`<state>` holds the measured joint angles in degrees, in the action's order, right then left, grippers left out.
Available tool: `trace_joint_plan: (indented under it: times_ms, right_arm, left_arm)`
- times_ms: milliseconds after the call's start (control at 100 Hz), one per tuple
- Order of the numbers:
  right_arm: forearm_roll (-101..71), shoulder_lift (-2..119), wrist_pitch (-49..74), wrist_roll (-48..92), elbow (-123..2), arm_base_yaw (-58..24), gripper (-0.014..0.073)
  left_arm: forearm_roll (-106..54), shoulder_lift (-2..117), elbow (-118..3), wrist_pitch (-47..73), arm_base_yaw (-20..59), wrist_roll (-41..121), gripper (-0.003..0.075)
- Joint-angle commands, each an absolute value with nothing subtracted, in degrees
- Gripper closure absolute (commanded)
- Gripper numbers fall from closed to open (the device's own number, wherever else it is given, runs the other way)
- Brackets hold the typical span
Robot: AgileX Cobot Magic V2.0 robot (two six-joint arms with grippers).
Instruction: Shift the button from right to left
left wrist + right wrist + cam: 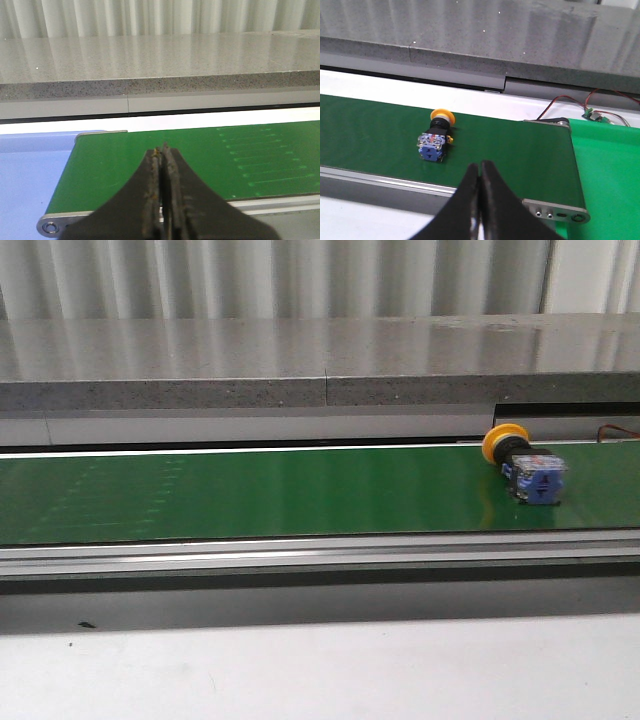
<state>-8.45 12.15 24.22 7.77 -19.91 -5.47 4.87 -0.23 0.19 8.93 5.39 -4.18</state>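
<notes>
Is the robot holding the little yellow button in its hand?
No, the small push-button with the round yellow cap lies on its side on the green belt, and the right hand is shut with nothing in it.

Light is even and fairly bright in all three views, coming from above and behind the scene. The grey stone ledge [320, 350] carries pale vertical streaks of reflected light, strongest in the left wrist view. The green belt [250, 490] has a soft sheen near the front view's middle, with faint pale dashes toward its left. The button [524, 464] casts only a small, soft shadow (its edges look slightly smeared in the front view). The right wrist view is sharper on the button [436, 136]. Both pairs of black jaws, closest to the wrist cameras, are blurred, the right pair nearly featureless.
</notes>
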Motion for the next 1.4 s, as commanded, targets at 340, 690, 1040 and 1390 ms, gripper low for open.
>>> trace_joint_plan:
  times_ms: [340, 690, 1040, 1390]
  right_arm:
    - [-8.1, 12.4, 19.4, 8.2, -21.2, -5.6, 0.0662]
    - [-8.1, 12.4, 19.4, 8.2, -21.2, -5.6, 0.0662]
    - [-8.1, 12.4, 19.4, 8.2, -21.2, -5.6, 0.0662]
    - [-8.1, 12.4, 19.4, 8.2, -21.2, -5.6, 0.0662]
  left_arm:
    - [3.3, 2.5, -6.2, 5.6, 5.5, -4.6, 0.0741]
    - [3.0, 18.8, -21.6, 11.1, 5.5, -4.6, 0.0741]
    - [3.0, 36.9, -37.8, 30.2, 5.5, -4.2, 0.0690]
    - [2.6, 51.4, -45.3, 44.9, 5.5, -4.2, 0.0181]
